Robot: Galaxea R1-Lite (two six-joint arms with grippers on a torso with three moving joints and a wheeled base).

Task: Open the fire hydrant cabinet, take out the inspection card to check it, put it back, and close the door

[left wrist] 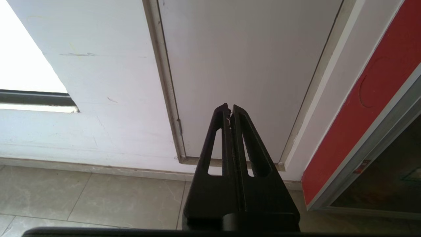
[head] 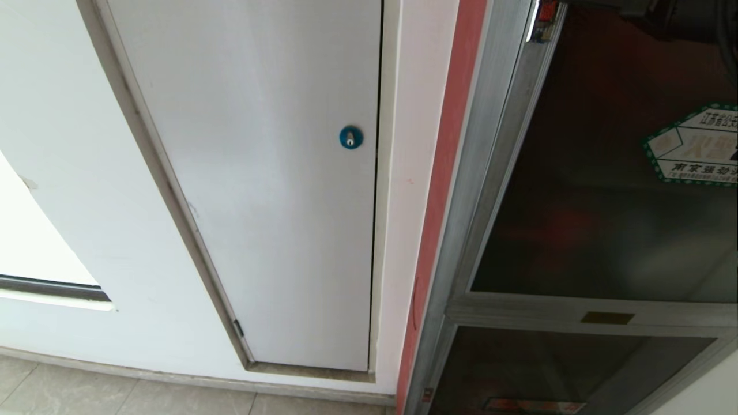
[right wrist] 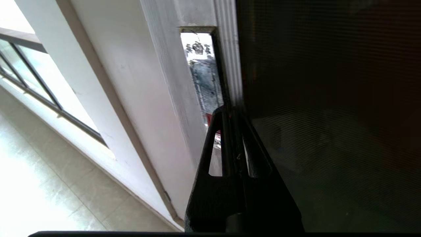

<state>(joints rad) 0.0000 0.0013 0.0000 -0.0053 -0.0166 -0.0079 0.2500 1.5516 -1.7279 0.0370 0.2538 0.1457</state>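
Note:
The fire hydrant cabinet [head: 461, 230] stands at the right, a silver frame with a small brass plate [head: 606, 317] on its crossbar. Its door [head: 576, 202] is dark glass with a green-edged hexagonal sticker [head: 692, 147]. In the right wrist view my right gripper [right wrist: 230, 110] is shut with nothing in it, its tips at the door's [right wrist: 329, 98] silver side edge. Beside them a recessed latch [right wrist: 202, 72] shows in the frame. The inspection card is hidden. My left gripper [left wrist: 229, 107] is shut and empty, held low before the white wall panel [left wrist: 246, 59].
A white panel [head: 259, 202] with a blue round lock [head: 350, 137] fills the wall left of the cabinet. A red strip [head: 438, 173] runs along the cabinet's side. A smaller glass door [head: 548, 369] sits below the crossbar. Tiled floor [head: 86, 392] and a window [head: 34, 242] lie at the left.

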